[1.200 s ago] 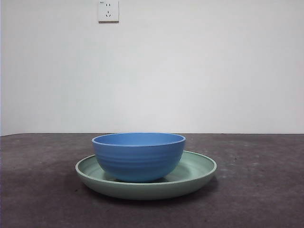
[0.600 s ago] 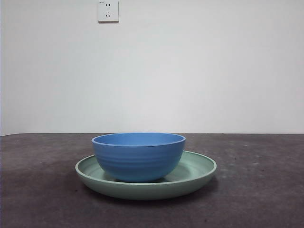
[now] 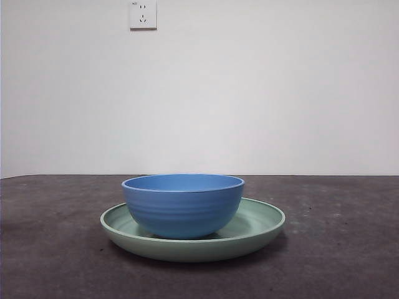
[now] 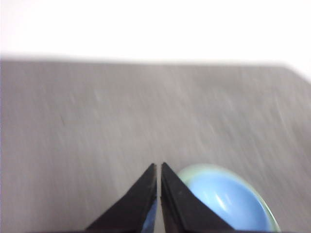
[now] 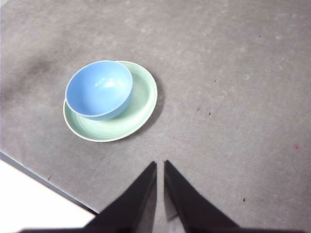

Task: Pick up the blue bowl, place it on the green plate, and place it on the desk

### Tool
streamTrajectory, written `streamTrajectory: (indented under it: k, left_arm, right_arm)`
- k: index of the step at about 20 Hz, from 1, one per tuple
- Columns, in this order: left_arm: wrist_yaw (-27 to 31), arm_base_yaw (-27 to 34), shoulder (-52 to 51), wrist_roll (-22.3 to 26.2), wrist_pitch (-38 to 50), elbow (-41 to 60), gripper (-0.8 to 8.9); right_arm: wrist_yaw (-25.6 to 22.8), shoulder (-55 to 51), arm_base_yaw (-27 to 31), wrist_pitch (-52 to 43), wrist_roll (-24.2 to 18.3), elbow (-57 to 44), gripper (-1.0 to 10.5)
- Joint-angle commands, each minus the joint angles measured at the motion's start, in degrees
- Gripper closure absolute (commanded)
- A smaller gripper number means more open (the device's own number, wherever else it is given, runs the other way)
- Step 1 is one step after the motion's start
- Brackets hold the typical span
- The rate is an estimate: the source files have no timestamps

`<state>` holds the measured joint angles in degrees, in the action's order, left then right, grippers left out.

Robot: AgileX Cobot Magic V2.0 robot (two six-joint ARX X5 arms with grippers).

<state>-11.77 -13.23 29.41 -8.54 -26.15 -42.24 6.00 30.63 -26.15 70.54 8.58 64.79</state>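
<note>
Green plate nearest in the front view, flat on the desk. Blue bowl sits upright in the plate, off-centre toward its 9 o'clock side, base on the plate floor. Wall behind, socket at 12 o'clock high up. No arm in the front view. Left gripper up off the desk, jaws pressed together, holding nothing, bowl and plate beside it, blurred. Right gripper high above the desk, jaws nearly together, empty, well apart from the plate.
</note>
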Motion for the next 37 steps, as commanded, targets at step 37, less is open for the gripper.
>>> streamTrajectory:
  k: [37]
  left_arm:
    - [15.39, 10.97, -29.22, 2.49, 15.41, 41.57, 7.98]
  right_arm:
    - [0.00, 0.26, -0.33, -1.29, 0.15, 0.90, 9.3]
